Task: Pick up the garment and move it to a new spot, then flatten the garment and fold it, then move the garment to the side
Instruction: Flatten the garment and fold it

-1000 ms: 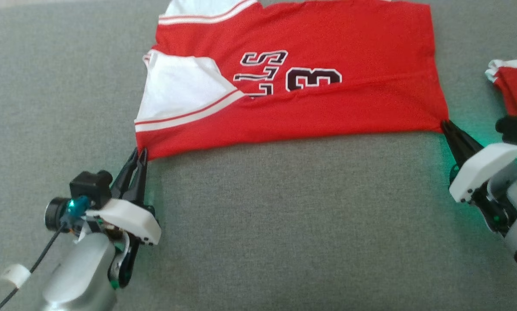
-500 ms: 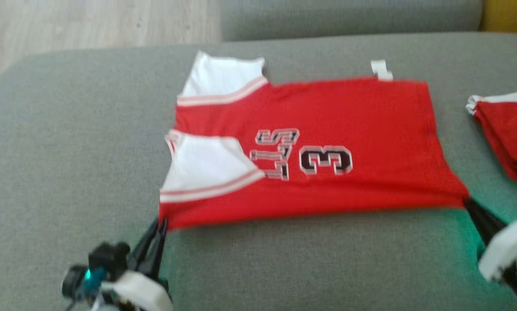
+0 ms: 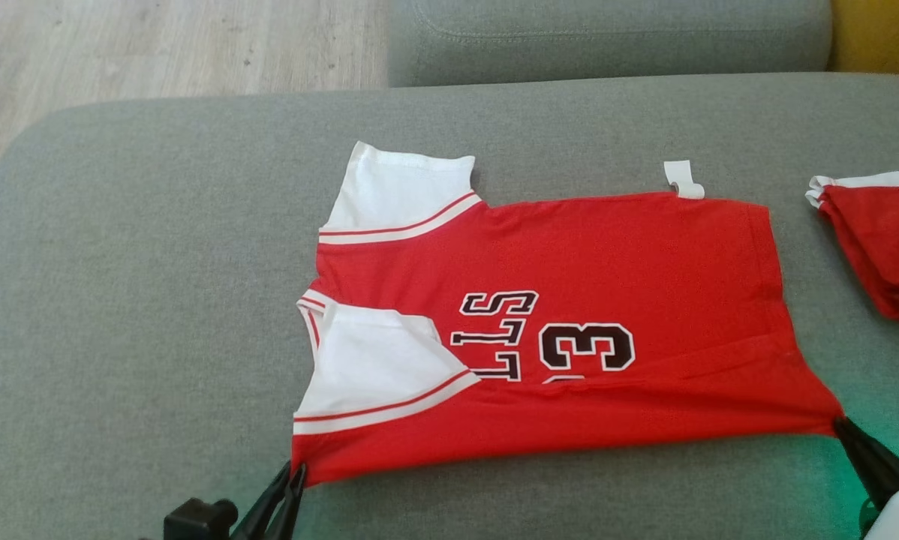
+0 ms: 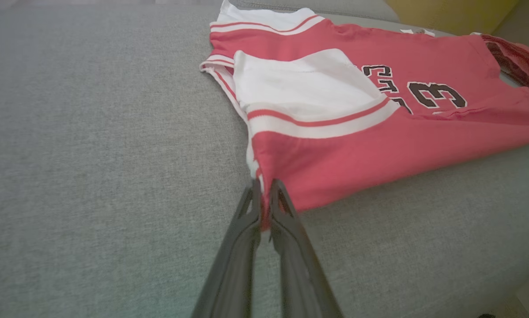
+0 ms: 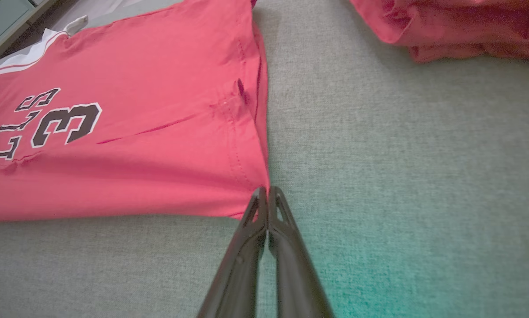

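Observation:
The garment (image 3: 569, 285) is a red jersey with white sleeves and a black "3" and letters, lying spread on the grey cushion (image 3: 157, 300). My left gripper (image 3: 293, 474) is shut on its near left corner, seen close in the left wrist view (image 4: 264, 185) where red cloth (image 4: 335, 145) sits between the fingertips. My right gripper (image 3: 840, 424) is shut on the near right corner; the right wrist view (image 5: 266, 191) shows the hem (image 5: 158, 132) pinched at the tips. The near edge is pulled taut between both grippers.
A second red and white garment (image 3: 881, 240) lies bunched at the right of the cushion, also at the top of the right wrist view (image 5: 459, 26). A small white tag (image 3: 682, 178) sits behind the jersey. Wooden floor (image 3: 157, 45) lies beyond the far left; a back cushion (image 3: 607, 37) runs along the rear.
The head camera has tilted up, so the whole picture slid down and the cushion's far edge and floor came into view. Both grippers keep their hold on the near corners.

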Robot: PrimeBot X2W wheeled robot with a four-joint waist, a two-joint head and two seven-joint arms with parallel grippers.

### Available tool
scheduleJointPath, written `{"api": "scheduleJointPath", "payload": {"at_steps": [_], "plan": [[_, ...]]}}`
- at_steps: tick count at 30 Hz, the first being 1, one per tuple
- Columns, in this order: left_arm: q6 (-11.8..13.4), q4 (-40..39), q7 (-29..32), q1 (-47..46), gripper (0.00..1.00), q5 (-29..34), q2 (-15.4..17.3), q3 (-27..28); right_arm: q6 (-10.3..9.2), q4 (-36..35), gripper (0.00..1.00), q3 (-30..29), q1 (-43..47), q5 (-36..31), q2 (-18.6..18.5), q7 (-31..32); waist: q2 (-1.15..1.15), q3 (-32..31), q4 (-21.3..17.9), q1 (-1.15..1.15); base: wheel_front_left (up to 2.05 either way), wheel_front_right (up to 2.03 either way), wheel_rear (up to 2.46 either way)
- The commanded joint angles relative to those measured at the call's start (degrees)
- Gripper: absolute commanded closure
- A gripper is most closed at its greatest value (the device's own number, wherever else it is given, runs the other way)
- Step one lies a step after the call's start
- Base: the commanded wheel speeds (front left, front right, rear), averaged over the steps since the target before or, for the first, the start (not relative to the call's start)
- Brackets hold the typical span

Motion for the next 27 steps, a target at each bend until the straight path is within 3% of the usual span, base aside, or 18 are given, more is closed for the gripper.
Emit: {"api": "scheduleJointPath", "payload": {"at_steps": [1, 2, 3, 4, 5, 6, 11, 15, 20, 23, 27], "plan": [[0.4, -1.7, 0.0, -1.4, 1.00, -0.5, 1.5, 1.8, -0.05, -0.8, 1.00, -1.1, 0.7, -0.6, -2.9, 0.0, 0.00, 0.2, -0.1, 0.00, 0.00, 0.00, 0.00], [0.5, -1.9, 0.2, -1.5, 1.00, -0.5, 1.5, 1.7, -0.05, -1.0, 0.95, -1.9, 1.1, -0.9, -2.7, 0.4, 0.00, 0.4, -0.1, 0.00, 0.00, 0.00, 0.00], [0.5, -1.9, 0.4, -1.6, 0.98, -0.5, 1.4, 1.6, -0.05, -1.2, 0.59, -2.7, 1.4, -1.4, -2.4, 0.7, 0.00, 0.5, -0.1, 0.00, 0.00, 0.00, 0.00], [0.4, -1.7, 0.8, -1.8, 0.59, -0.7, 1.4, 1.5, -0.05, -1.4, 0.00, -3.6, 1.7, -1.9, -2.1, 0.8, 0.00, 0.7, -0.1, 0.00, 0.00, 0.00, 0.00], [0.3, -1.6, 1.4, -2.1, 0.13, -0.8, 1.3, 1.4, -0.05, -1.6, 0.00, -4.6, 1.9, -2.4, -1.7, 0.9, 0.00, 0.8, -0.2, 0.00, 0.00, 0.00, 0.00], [0.4, -1.7, 1.8, -2.5, 0.00, -0.9, 1.3, 1.4, -0.05, -1.9, 0.00, -5.6, 2.0, -3.0, -1.4, 1.1, 0.00, 0.8, -0.2, 0.00, 0.00, 0.00, 0.00], [-0.2, -4.6, 4.2, -5.8, 0.00, -1.5, 3.2, 2.9, -0.05, -5.0, 0.00, -10.8, 2.7, -5.5, -0.4, 2.3, 0.00, 1.6, -0.3, 0.00, 0.00, 0.00, 0.00], [-1.6, -7.9, 7.4, -14.4, 0.00, -0.7, 6.1, 5.3, -0.05, -7.9, 0.00, -15.3, 2.8, -7.9, 0.8, 4.2, 0.00, 4.2, 0.0, 0.00, 0.00, 0.00, 0.00], [-6.7, -6.9, 16.3, -30.9, 0.00, -2.2, 7.6, 6.8, -0.05, -12.7, 0.00, -18.8, 0.8, -12.2, 3.2, 8.5, 0.00, 9.5, -1.2, 0.00, 0.00, 0.00, 0.00], [-10.3, -2.1, 22.1, -40.9, 0.00, -3.8, 7.6, 6.8, -0.05, -15.5, 0.00, -20.6, -0.8, -14.6, 4.6, 10.9, 0.00, 12.8, -2.7, 0.00, 0.00, 0.00, 0.00], [-13.3, 5.8, 29.2, -51.8, 0.00, -7.2, 6.5, 5.9, -0.05, -18.7, 0.00, -22.5, -2.6, -17.2, 6.4, 13.7, 0.00, 16.4, -5.3, 0.00, 0.00, 0.00, 0.00]]}}
